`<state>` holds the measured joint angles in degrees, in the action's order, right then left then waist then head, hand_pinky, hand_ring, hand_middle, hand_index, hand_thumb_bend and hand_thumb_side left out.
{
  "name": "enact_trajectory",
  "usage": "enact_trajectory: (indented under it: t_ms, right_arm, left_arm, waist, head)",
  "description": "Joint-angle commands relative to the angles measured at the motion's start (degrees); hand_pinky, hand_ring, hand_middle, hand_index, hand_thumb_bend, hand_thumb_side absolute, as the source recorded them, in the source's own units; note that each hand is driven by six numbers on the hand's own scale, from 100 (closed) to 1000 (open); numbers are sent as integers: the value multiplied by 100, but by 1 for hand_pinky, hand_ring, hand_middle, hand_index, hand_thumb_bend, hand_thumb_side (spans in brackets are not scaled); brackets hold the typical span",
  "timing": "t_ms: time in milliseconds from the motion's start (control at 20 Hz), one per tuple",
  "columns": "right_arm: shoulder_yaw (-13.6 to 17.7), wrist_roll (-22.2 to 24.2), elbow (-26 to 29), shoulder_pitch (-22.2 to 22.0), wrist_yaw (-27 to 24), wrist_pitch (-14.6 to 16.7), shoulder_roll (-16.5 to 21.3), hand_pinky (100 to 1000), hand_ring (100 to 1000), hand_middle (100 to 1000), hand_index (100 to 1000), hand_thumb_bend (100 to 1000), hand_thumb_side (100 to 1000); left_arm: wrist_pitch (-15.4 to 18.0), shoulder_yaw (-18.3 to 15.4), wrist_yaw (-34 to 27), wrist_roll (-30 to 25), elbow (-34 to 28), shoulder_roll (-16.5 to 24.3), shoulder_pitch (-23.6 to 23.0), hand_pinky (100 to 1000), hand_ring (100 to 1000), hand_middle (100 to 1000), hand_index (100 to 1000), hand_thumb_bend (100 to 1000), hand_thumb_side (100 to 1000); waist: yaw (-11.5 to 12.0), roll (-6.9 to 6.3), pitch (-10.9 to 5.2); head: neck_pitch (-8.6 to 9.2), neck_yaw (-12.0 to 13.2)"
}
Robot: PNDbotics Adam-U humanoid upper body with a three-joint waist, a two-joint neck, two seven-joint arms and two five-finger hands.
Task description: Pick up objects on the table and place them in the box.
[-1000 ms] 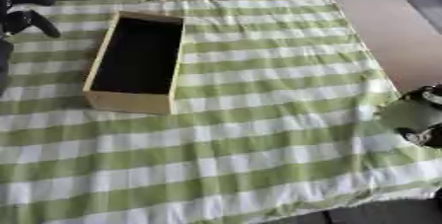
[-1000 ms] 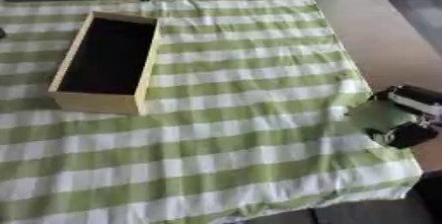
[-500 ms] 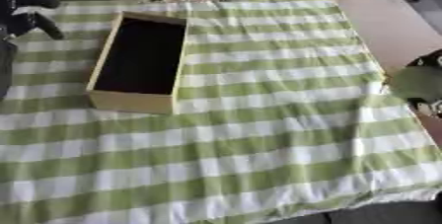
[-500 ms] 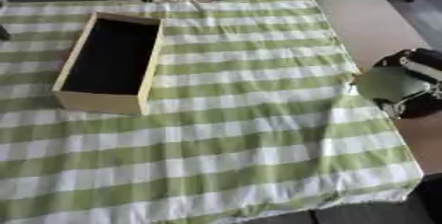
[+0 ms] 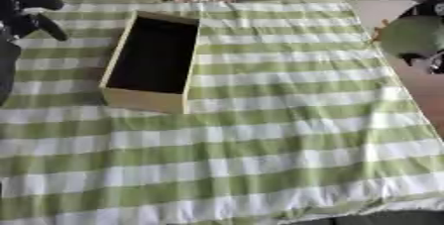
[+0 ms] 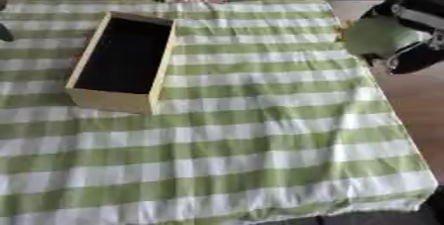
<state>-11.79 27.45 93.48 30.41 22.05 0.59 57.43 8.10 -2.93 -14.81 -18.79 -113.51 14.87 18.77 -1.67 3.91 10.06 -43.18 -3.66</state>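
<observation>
No brand, label or writing could be read on anything in view.

The bench was draped in a green-and-white checked cloth, bare brown top showing along the right side. The box sat on the cloth at upper left, open, pale wooden walls with a dark inside. Its long axis ran from the near edge toward the far edge, leaning slightly rightward at the far end; the near short wall faced the camera.

The right robot hand was at the upper right, over the cloth's right edge. Dark fingers curled round a pale green rounded object, which was carried above the bench and not resting on it. The object's shape was blurred; no long axis or pointing direction could be told. A small orange bit showed at its left edge. The object lay on the inner, left side of the hand, well apart from the box, with a stretch of checked cloth between them.

The left robot hand showed at the upper left corner, dark, beside the box's far left; whether its fingers were spread or curled could not be told.
</observation>
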Motion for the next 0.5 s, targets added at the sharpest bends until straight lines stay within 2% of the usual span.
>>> enact_trajectory:
  t_ms: [50,500]
  right_arm:
    - [-71,149,-157,392,-31,113,-86,674,624,596,795,100,100]
    - [-278,538,-1124,1619,377,533,-1087,684,625,602,801,100,161]
  left_arm:
    - [1,26,-46,-51,-109,-21,100,503,700,663,802,100,761]
    - [-26,51,-88,-92,-109,-67,77,503,701,664,802,100,764]
  waist:
    - [36,-14,-103]
    - [162,-33,-129]
  head:
    - [42,-32]
    - [29,-91]
